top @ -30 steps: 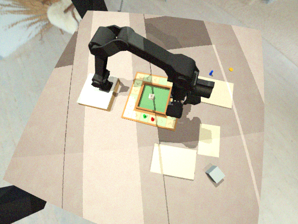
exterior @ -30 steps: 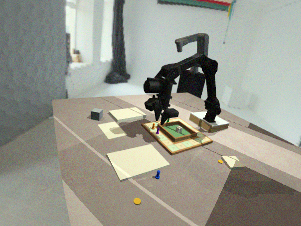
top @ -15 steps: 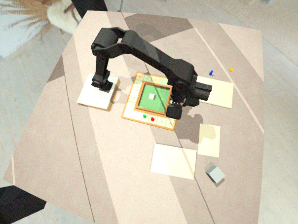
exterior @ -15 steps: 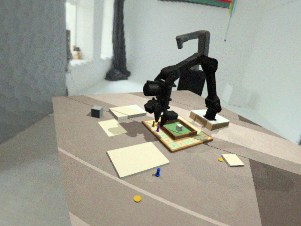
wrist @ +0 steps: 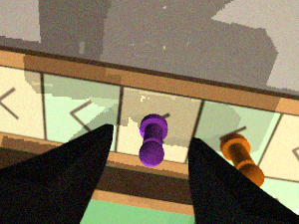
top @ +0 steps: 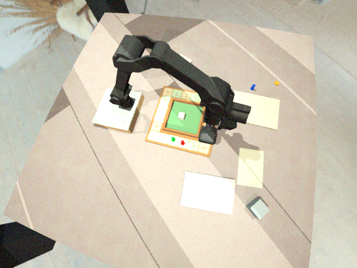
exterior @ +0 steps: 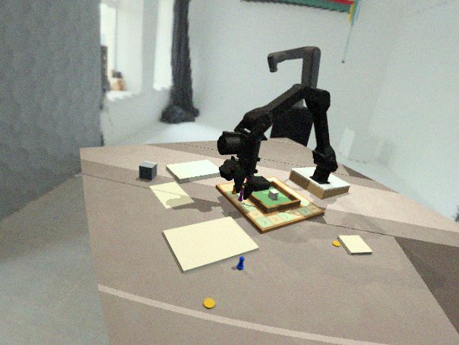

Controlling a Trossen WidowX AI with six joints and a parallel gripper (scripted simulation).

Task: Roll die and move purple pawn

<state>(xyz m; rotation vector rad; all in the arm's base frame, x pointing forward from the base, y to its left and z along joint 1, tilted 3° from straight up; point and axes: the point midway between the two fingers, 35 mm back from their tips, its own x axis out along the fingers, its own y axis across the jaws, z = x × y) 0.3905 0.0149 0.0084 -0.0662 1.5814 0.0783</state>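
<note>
The purple pawn (exterior: 241, 196) (wrist: 152, 140) stands on a cream square of the board (top: 177, 148) (exterior: 292, 223) (wrist: 149, 81). My gripper (wrist: 151, 138) (exterior: 242, 194) is open and points down, with one fingertip on each side of this pawn and gaps between. The orange pawn (exterior: 234, 189) (wrist: 242, 158) stands on the adjoining square, close beside one finger. The white die (top: 181, 115) (exterior: 273, 194) lies in the green-floored tray (top: 166, 114) (exterior: 283, 207); its top pips are too blurred to read. The green pawn (top: 173, 139) and red pawn (top: 182, 143) stand along another side.
A blue pawn (top: 253, 87) (exterior: 240, 263) and a yellow disc (top: 276, 83) (exterior: 209, 303) lie off the board near a cream sheet (top: 266, 113) (exterior: 209, 243). A white slab (top: 207, 192) and a grey cube (top: 258, 208) (exterior: 147, 171) are farther away.
</note>
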